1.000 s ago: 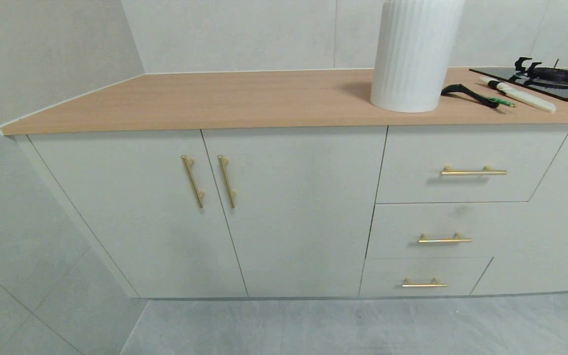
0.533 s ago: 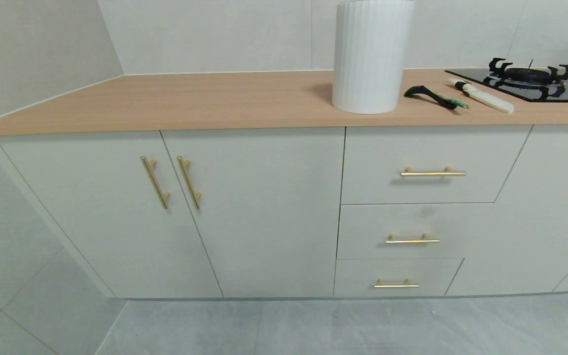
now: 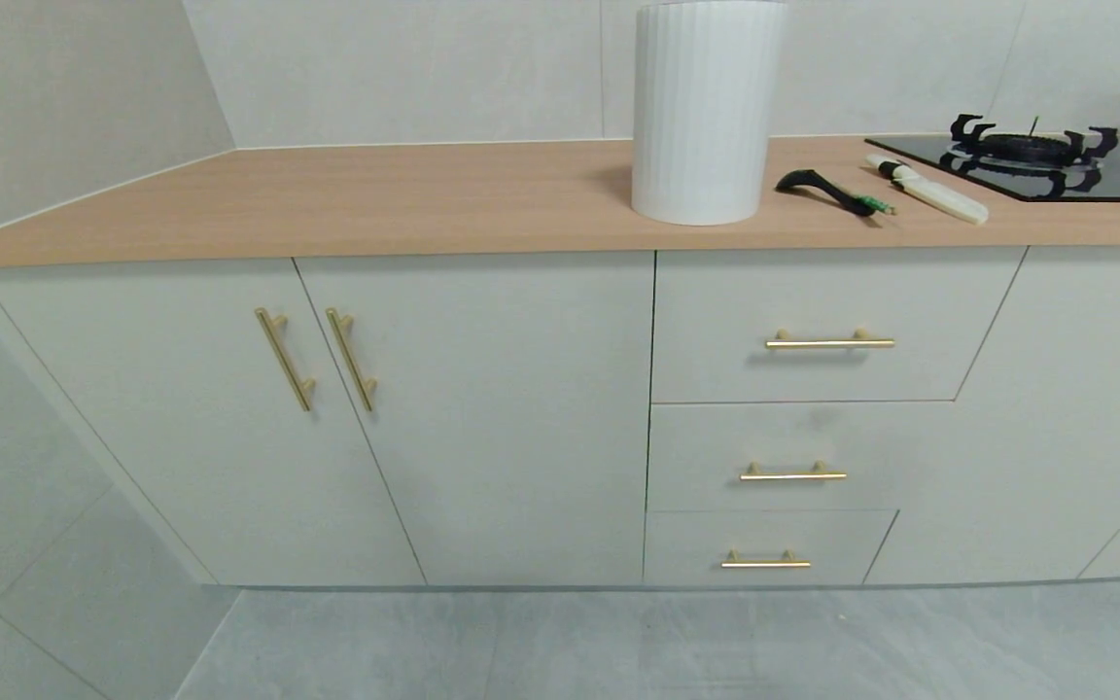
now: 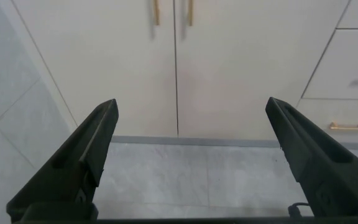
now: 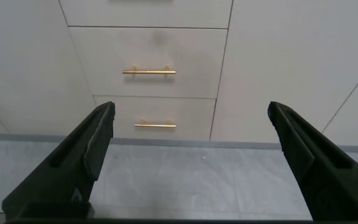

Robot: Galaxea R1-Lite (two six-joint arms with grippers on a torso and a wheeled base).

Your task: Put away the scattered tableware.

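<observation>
On the wooden countertop lie a black-handled utensil and a cream-bladed knife, side by side just right of a tall white ribbed container. My left gripper hangs low in front of the cabinet doors, open, with nothing between its fingers. My right gripper hangs low before the lower drawers, also open and holding nothing. Both are well below the counter, far from the utensils.
A black gas hob sits at the counter's far right. Below are two doors with gold handles and three stacked drawers with gold handles. Grey tiled floor spreads in front; a wall closes the left side.
The whole head view has shifted: the counter, container and cabinets slid leftward in the picture, so the camera has turned or moved right. The things on the counter kept their places.
</observation>
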